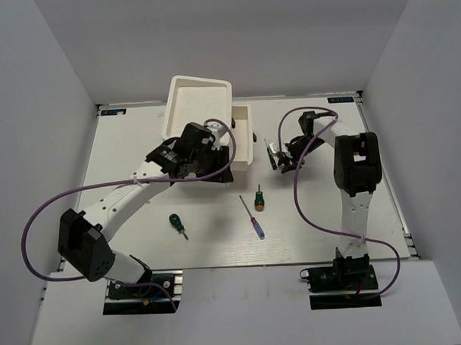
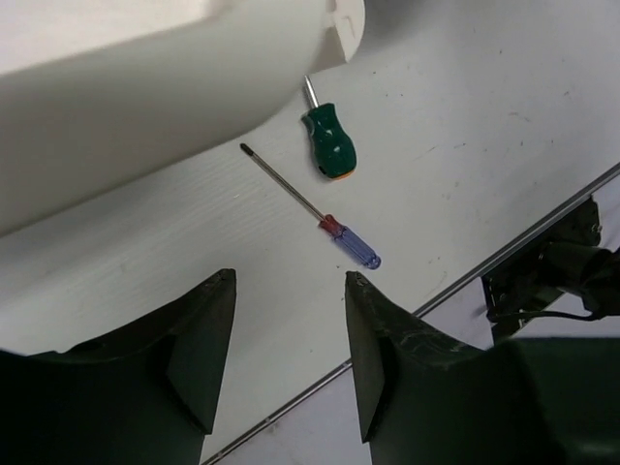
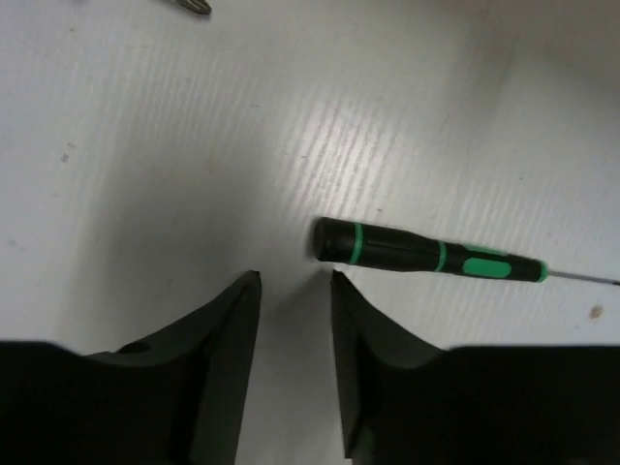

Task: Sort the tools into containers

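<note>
Two white drawers stand at the back of the table, one larger (image 1: 200,105) and one lower beside it (image 1: 244,138). My left gripper (image 2: 291,276) hovers open by a drawer's wall (image 2: 145,97), with nothing between its fingers. Ahead of it lie a stubby green screwdriver (image 2: 329,143) and a thin blue-handled screwdriver (image 2: 315,208). A second stubby green screwdriver (image 1: 177,223) lies nearer the left arm. My right gripper (image 3: 295,276) is open just over the table. The butt of a dark screwdriver with green rings (image 3: 426,257) lies just beyond its right fingertip (image 3: 339,291), outside the jaws.
The table's front edge and metal rail (image 2: 455,281) run close in front of the blue screwdriver. A metallic tool tip (image 3: 189,5) shows at the top edge of the right wrist view. Purple cables (image 1: 307,185) loop off both arms. Grey walls close in the table.
</note>
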You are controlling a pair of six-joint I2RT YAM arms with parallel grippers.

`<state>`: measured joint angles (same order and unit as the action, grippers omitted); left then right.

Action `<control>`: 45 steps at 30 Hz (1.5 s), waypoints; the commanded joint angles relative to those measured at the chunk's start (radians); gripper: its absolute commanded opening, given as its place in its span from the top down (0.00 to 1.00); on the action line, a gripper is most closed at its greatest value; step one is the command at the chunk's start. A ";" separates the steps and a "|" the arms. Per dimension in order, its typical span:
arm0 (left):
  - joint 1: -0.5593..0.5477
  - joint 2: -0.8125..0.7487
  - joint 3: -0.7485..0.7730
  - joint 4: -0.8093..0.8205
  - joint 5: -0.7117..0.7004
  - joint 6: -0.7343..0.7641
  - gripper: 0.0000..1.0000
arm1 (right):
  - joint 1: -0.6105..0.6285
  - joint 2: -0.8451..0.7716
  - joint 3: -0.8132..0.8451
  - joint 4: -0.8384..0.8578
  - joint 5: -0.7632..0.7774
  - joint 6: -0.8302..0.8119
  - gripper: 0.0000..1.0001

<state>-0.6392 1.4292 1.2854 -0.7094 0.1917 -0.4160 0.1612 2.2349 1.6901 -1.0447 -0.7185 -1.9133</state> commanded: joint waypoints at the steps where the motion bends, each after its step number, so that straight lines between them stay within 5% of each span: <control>1: -0.045 0.008 0.042 0.040 -0.051 -0.007 0.41 | 0.008 -0.079 -0.131 0.175 0.099 0.173 0.57; 10: -0.114 0.017 -0.015 0.103 -0.071 -0.007 0.32 | -0.012 -0.153 0.025 0.043 0.094 0.846 0.19; 14: -0.155 0.017 -0.060 0.143 -0.092 -0.033 0.32 | 0.012 -0.254 -0.114 0.328 0.162 1.330 0.17; 17: -0.177 0.027 -0.060 0.156 -0.113 -0.043 0.32 | 0.037 -0.219 -0.078 0.281 0.214 1.523 0.17; 24: -0.197 0.027 -0.069 0.156 -0.144 -0.053 0.32 | 0.122 -0.236 -0.150 0.431 0.359 1.717 0.14; 30: -0.217 0.017 -0.069 0.156 -0.175 -0.063 0.32 | 0.181 -0.187 -0.187 0.598 0.615 1.797 0.31; 39: -0.247 0.008 -0.096 0.137 -0.204 -0.072 0.32 | 0.190 -0.113 -0.167 0.629 0.731 1.824 0.59; 43: -0.257 0.008 -0.127 0.146 -0.204 -0.072 0.34 | 0.184 -0.124 -0.188 0.609 0.662 1.835 0.94; 45: -0.257 0.008 -0.127 0.156 -0.204 -0.072 0.35 | 0.184 -0.153 -0.201 0.601 0.646 1.829 1.00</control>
<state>-0.8867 1.4681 1.1633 -0.5690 0.0017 -0.4816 0.3481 2.0922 1.5089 -0.4213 -0.0456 -0.0959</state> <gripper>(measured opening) 0.651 0.055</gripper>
